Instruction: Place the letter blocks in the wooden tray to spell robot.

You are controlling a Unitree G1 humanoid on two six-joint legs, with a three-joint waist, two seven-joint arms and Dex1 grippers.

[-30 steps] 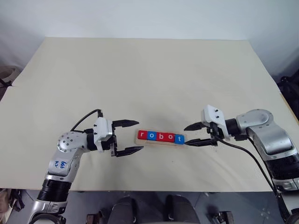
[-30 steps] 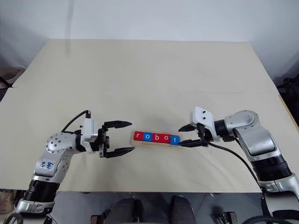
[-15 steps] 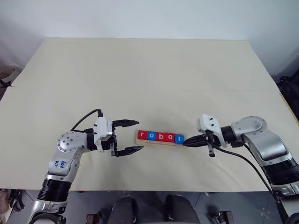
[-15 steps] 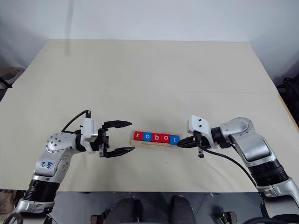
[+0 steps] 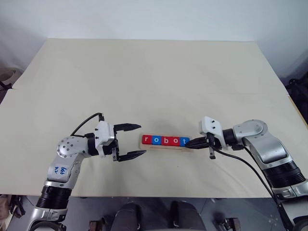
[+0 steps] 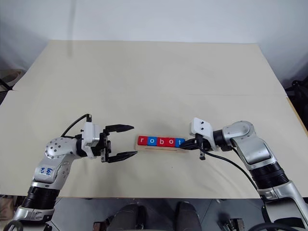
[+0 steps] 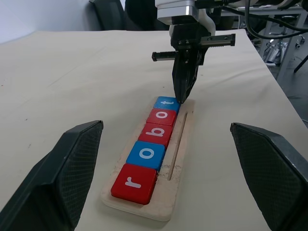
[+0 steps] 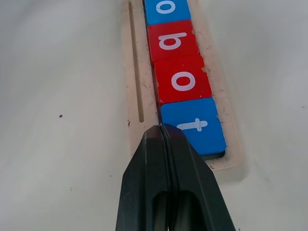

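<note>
Sitting near the front edge of the bench [image 5: 144, 72], between the two arms, the wooden tray [image 7: 179, 159] holds the letter blocks [image 5: 165, 140] in one touching row that reads r, o, b, o, t from the robot's left to its right: red, blue, red, red, blue. A thin lengthwise groove runs along the tray beside the row. The left gripper [image 5: 131, 140] hangs level just off the tray's r end, apart from it, its jaws spread wide and holding nothing. At the other end, the right gripper [image 8: 161, 129] angles down toward the tray with its jaws pressed together; their joined tip is at the near corner of the blue t block [image 8: 194, 126], at the block's edge above the tray's rim. Beyond the tray the pale bench stretches back to a white wall.
</note>
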